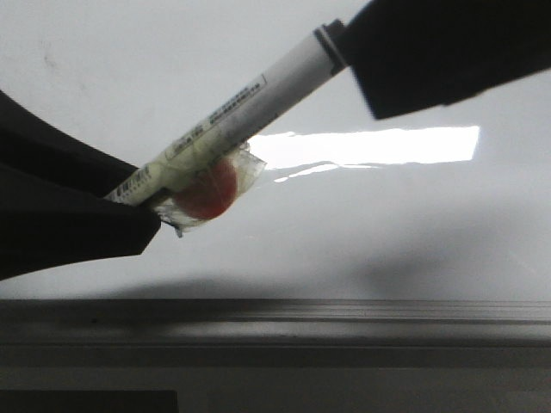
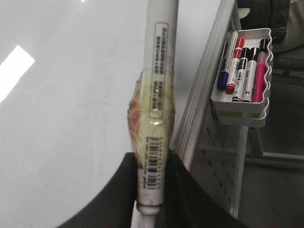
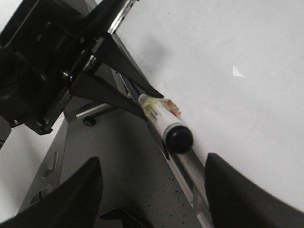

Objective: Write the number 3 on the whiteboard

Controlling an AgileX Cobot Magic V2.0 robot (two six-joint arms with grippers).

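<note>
My left gripper is shut on the writing end of a white marker pen, which has clear tape and a red-orange patch round its barrel. In the front view the left gripper holds the pen slanting up to the right over the glossy whiteboard. My right gripper is open, its fingers standing wide on either side just short of the pen's black rear end. In the front view the right gripper covers the rear end. No number 3 shows on the whiteboard.
The board's grey metal frame edge runs along the front. A bright rectangular light reflection lies on the board. A white tray with several coloured markers hangs on a grey perforated panel beside the board.
</note>
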